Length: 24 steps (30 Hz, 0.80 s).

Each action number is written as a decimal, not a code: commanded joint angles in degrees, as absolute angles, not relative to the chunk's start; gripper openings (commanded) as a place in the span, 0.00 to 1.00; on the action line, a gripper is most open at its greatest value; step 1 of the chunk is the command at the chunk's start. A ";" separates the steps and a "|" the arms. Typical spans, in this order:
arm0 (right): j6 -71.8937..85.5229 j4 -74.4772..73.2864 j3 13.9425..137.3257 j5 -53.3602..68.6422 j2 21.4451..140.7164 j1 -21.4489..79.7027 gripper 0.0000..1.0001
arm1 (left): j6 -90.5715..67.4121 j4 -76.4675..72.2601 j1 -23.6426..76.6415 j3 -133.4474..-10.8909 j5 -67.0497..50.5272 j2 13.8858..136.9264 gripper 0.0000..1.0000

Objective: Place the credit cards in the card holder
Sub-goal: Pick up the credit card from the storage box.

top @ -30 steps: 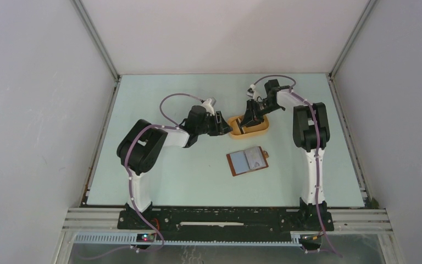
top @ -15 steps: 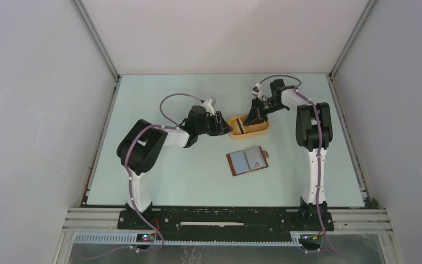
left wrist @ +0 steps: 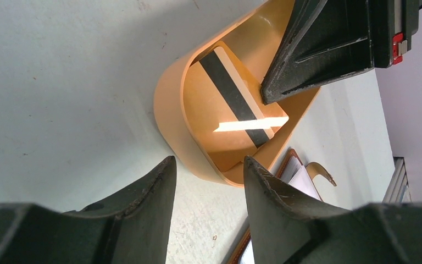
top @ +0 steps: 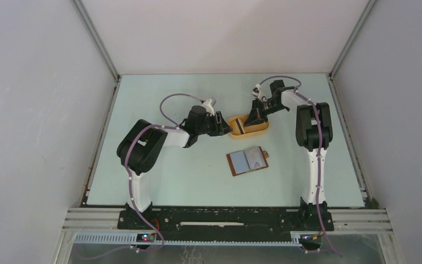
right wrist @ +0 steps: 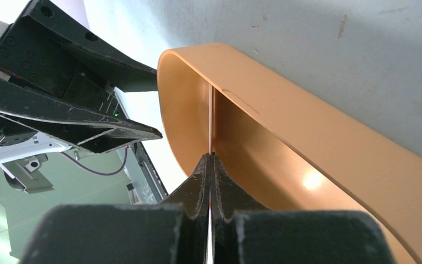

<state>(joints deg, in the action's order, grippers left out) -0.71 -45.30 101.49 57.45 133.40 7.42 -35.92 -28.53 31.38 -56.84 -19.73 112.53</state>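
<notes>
- Pinch: right fingers (right wrist: 195, 187) are pressed together on one credit card (left wrist: 228, 113), tilted up inside the orange tray (left wrist: 170, 104).
- Left fingers (left wrist: 143, 203) are held apart at its end.
- Card is judged light, stiff, slick; an edge grip is advised.
- Card holder (top: 247, 161) is laid open, just below centre overhead.

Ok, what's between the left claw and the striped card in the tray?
Just the orange tray's curved end wall; the left wrist view shows it right ahead of the open left claw, with the striped card inside behind it.
</notes>
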 commanded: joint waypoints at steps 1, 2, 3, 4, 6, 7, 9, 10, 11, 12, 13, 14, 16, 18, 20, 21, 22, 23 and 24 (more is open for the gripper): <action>-0.26 -43.41 99.65 55.77 129.26 6.33 0.00 | -34.19 -30.99 31.55 -58.44 -19.81 111.40 0.54; -0.26 -43.09 99.19 55.18 128.37 6.13 0.00 | -34.21 -31.61 31.44 -58.04 -19.75 111.09 0.54; -0.42 -42.92 98.82 54.78 127.59 5.89 0.00 | -34.25 -32.13 31.46 -57.67 -19.75 110.82 0.54; -0.88 -43.01 98.67 54.31 126.79 5.75 0.00 | -34.20 -32.65 31.42 -57.30 -19.63 110.48 0.55; -1.66 -42.92 98.01 53.43 125.35 5.57 0.00 | -34.19 -33.96 31.38 -56.35 -19.47 109.68 0.55; -2.05 -42.87 97.65 53.24 124.61 5.47 0.00 | -34.23 -34.66 31.31 -55.80 -19.39 109.35 0.56; -2.55 -42.80 97.21 52.65 123.39 5.37 0.00 | -34.21 -36.08 31.29 -54.67 -18.98 108.45 0.59; -2.77 -42.74 96.99 52.31 122.95 5.29 0.00 | -34.19 -36.90 31.22 -54.04 -18.89 107.97 0.59; -2.95 -42.69 96.83 52.09 122.44 5.21 0.00 | -34.15 -37.63 31.20 -53.45 -18.75 107.47 0.60; -3.10 -42.69 96.65 51.99 122.08 5.14 0.00 | -34.10 -38.50 31.12 -52.72 -18.46 106.92 0.61; -3.19 -42.66 96.47 51.88 121.76 5.10 0.00 | -34.02 -39.31 31.11 -52.05 -18.25 106.42 0.61; -3.30 -42.71 96.28 51.90 121.44 5.01 0.00 | -33.89 -40.08 31.07 -51.48 -18.17 105.88 0.62; -3.59 -42.91 95.84 52.18 121.00 4.86 0.00 | -33.67 -41.83 30.98 -50.24 -17.88 104.89 0.63; -3.97 -43.04 95.27 52.56 120.45 4.62 0.00 | -33.66 -43.83 31.03 -49.03 -17.83 103.77 0.64; -4.32 -43.22 94.67 53.02 119.91 4.37 0.00 | -33.58 -44.80 31.01 -47.81 -17.84 102.70 0.64; -4.53 -43.27 94.35 53.26 119.56 4.25 0.00 | -33.64 -45.32 31.02 -47.39 -18.07 102.05 0.65; -4.69 -43.28 94.00 53.40 119.12 4.10 0.00 | -33.89 -45.95 31.03 -46.78 -18.18 101.36 0.66; -4.74 -43.13 93.68 53.43 118.78 3.98 0.00 | -34.37 -46.74 31.03 -46.11 -18.18 100.75 0.67; -4.76 -43.05 93.41 53.65 118.39 3.82 0.00 | -35.17 -47.61 31.03 -45.60 -18.37 100.36 0.68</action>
<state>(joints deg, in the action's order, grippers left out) -3.14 -43.31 94.50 52.62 123.22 4.45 -35.46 -41.32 31.33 -48.23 -18.59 104.81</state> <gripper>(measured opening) 0.006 0.663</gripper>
